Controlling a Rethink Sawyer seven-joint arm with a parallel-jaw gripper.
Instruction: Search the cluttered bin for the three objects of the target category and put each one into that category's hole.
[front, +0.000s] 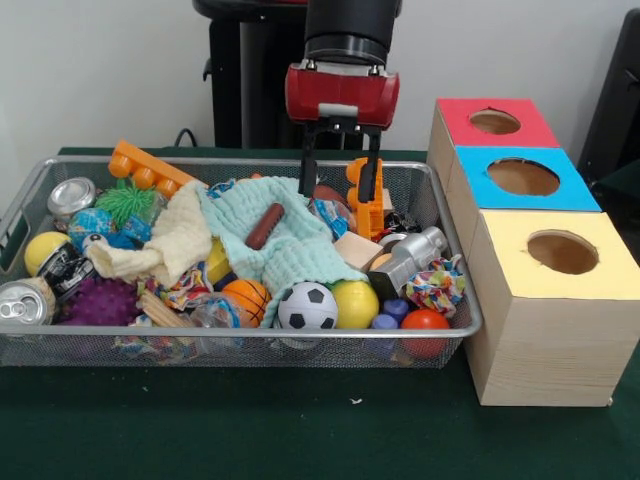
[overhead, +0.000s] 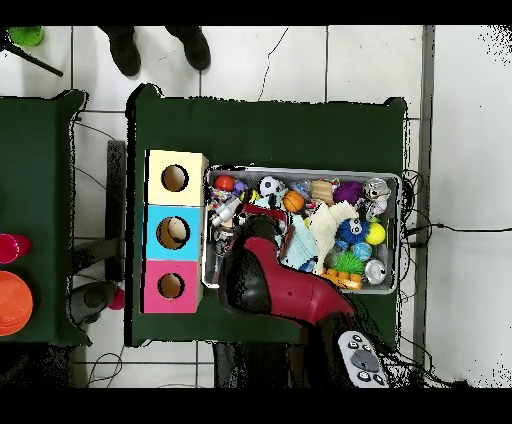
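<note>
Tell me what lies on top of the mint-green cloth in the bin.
A brown sausage-shaped toy lies on the mint-green cloth. The open gripper hangs above the cloth's far edge. What the cloth covers in the wire bin cannot be seen.

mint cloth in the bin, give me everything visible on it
The mint cloth is a plain pale-green textured fabric, crumpled and spread loosely over the clutter in the middle of the wire bin. A brown cylinder lies on top of it. Its left edge meets the pale-yellow cloth; a soccer ball sits at its front edge. The open gripper hovers just behind it.
</note>
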